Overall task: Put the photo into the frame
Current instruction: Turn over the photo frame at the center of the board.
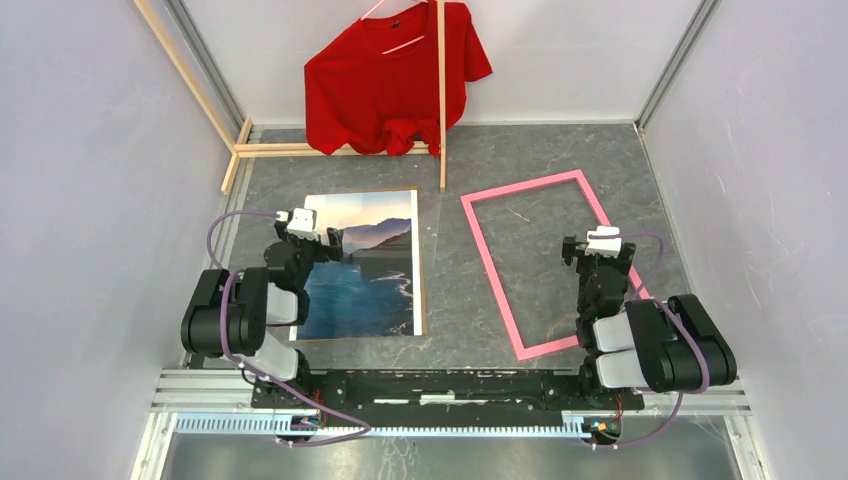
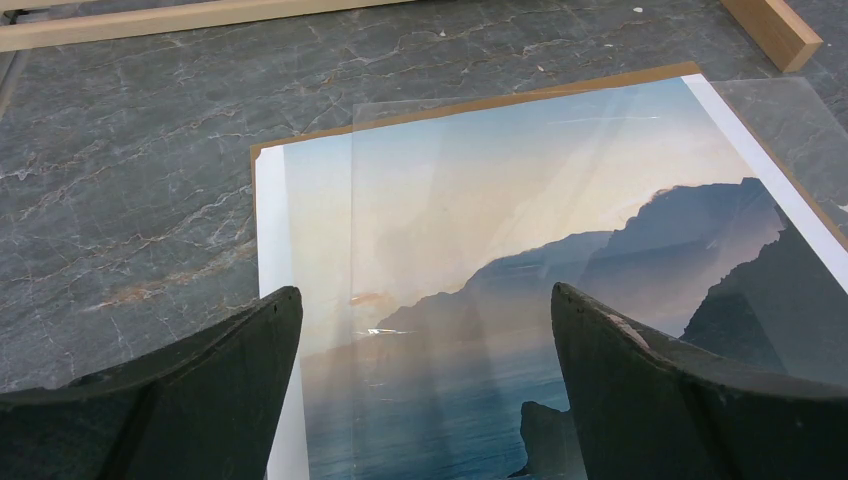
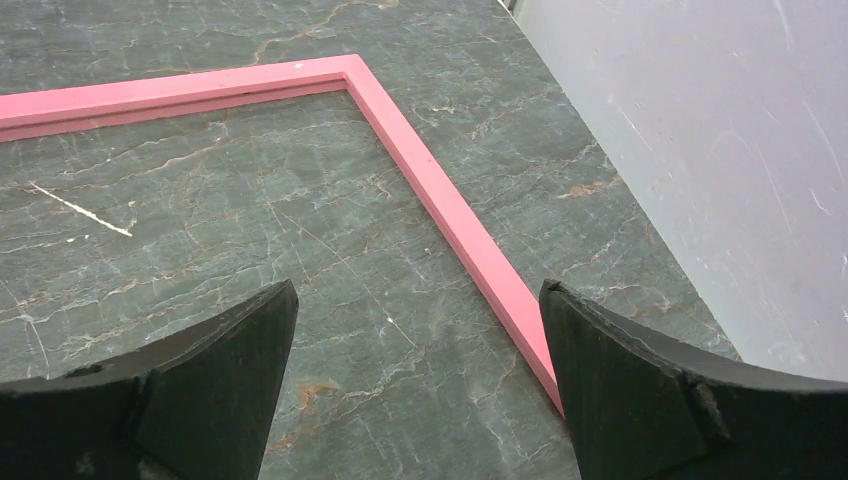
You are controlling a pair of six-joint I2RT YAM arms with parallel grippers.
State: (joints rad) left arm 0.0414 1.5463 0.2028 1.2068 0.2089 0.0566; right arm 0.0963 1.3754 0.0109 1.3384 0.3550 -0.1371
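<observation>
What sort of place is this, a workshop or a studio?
Probably a lab's robot test booth: a left arm and right arm bolted at the edge of the table, plain pale walls closing it in, and props laid out: a photo, a pink frame, a red shirt on a wooden rack.

The photo (image 1: pixel 368 265) carries deep blue sea, dark blue-grey mountains and a pale peach-to-blue sky inside a white border, rimmed by a brown backing board (image 2: pixel 480 105). The frame (image 3: pixel 435 190) is plain candy pink. The table (image 1: pixel 450 290) is dark grey, marbled with pale veins and rusty flecks. The shirt (image 1: pixel 390 80) is bright red, its rack (image 1: pixel 442 160) pale wood; the walls (image 1: pixel 90 150) are lilac-grey.
</observation>
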